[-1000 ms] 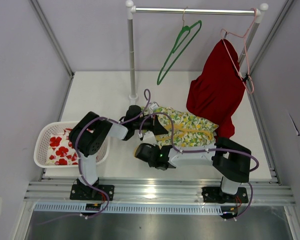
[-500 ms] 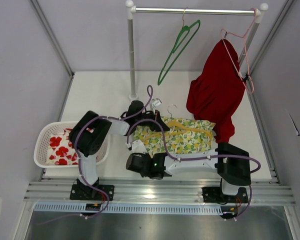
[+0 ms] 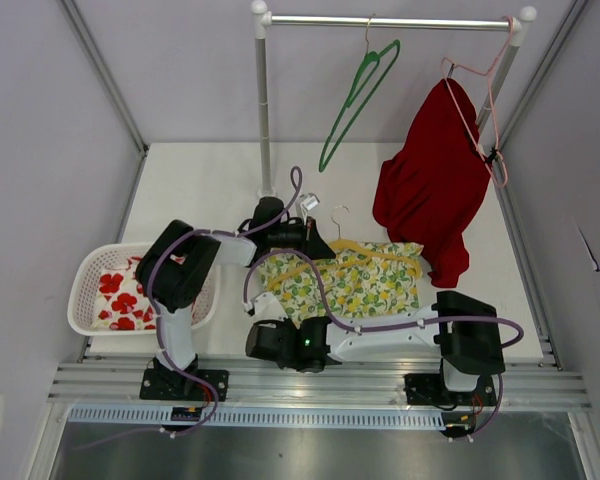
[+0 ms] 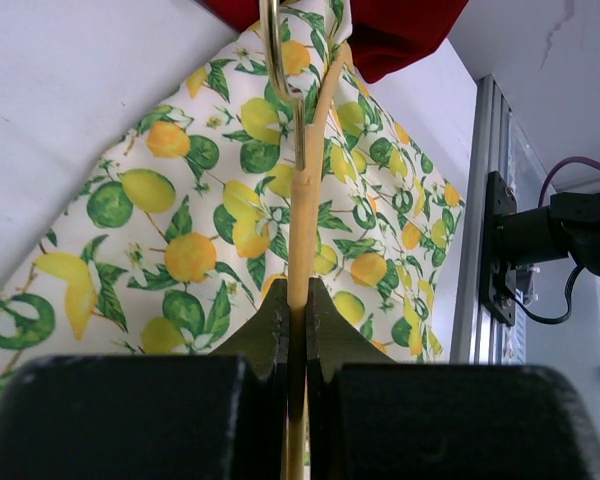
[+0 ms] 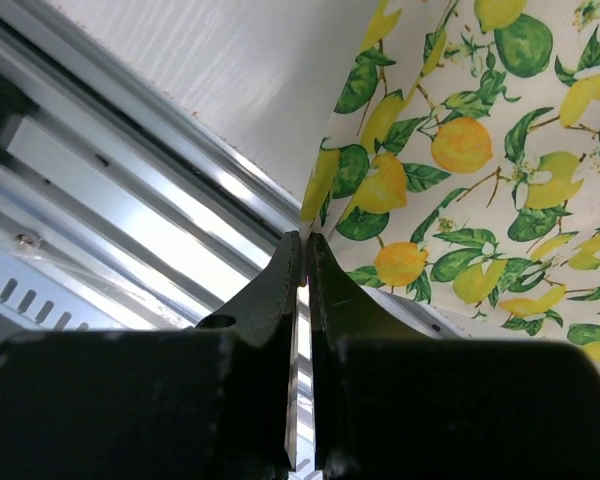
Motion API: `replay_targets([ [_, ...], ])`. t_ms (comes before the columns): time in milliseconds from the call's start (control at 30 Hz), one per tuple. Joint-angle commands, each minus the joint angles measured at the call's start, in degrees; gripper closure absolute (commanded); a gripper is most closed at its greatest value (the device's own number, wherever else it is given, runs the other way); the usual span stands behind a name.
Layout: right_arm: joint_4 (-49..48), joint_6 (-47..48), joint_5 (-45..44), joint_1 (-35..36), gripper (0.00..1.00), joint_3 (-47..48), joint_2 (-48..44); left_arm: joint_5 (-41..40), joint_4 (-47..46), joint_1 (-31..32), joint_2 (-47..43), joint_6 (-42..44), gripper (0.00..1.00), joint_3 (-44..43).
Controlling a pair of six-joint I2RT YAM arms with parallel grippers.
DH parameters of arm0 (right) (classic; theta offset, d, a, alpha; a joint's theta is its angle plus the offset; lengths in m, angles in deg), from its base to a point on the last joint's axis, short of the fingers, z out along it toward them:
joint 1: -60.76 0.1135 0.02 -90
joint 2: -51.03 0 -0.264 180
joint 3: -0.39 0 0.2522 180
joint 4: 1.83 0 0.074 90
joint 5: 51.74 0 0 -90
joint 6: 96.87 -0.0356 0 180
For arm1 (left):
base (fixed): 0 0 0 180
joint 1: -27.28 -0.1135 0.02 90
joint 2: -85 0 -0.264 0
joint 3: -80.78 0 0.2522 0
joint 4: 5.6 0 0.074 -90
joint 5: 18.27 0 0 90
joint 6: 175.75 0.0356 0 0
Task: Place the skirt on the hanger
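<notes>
One white surface [image 3: 200,180] fills the view from above, with a silver metal clothes rail [image 3: 390,20] standing at its far edge. On the rail hang an empty green wire hanger [image 3: 355,95] and a dark red garment [image 3: 430,190] on a thin pink hanger [image 3: 492,110]. In front of the rail, in the middle of the surface, a soft white lemon-print skirt [image 3: 355,285] lies spread flat. Its waist end points towards the rail and a tan wooden hanger [image 4: 302,210] lies on top of it. At the left edge sits a white plastic lattice basket [image 3: 80,300] holding one folded white cloth with red flowers [image 3: 120,295]. The left claw [image 4: 297,300] is clamped shut on the bar of the tan wooden hanger, just below its metal hook. The right claw [image 5: 302,240] is closed and appears to pinch the skirt's near corner by the surface's front rail. The skirt looks light and limp, likely to sag, bunch or slide off. It is probably best carried by the stiff hanger, with the cloth held only at an edge to keep it taut.
</notes>
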Motion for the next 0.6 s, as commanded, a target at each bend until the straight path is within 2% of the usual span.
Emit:
replay_targets([
  [0,-0.55,-0.03,1.29,2.55,1.00,2.99,-1.72,-2.19,-0.57,-1.32,-1.42,2.47,1.00,-0.92],
  [233,-0.29,-0.56,1.56,3.08,1.00,1.25,-0.93,-0.79,-3.65,-1.32,-3.87,0.71,1.00,1.36],
  [400,-2.83,-0.21,3.48,3.43,1.00,-3.85,-5.67,0.62,-3.21,-1.24,-6.25,0.80,1.00,1.55],
  [567,-2.22,-0.21,3.05,4.13,1.00,-4.48,-6.73,-0.34,-4.61,-1.06,-10.91,-0.08,1.00,3.83],
])
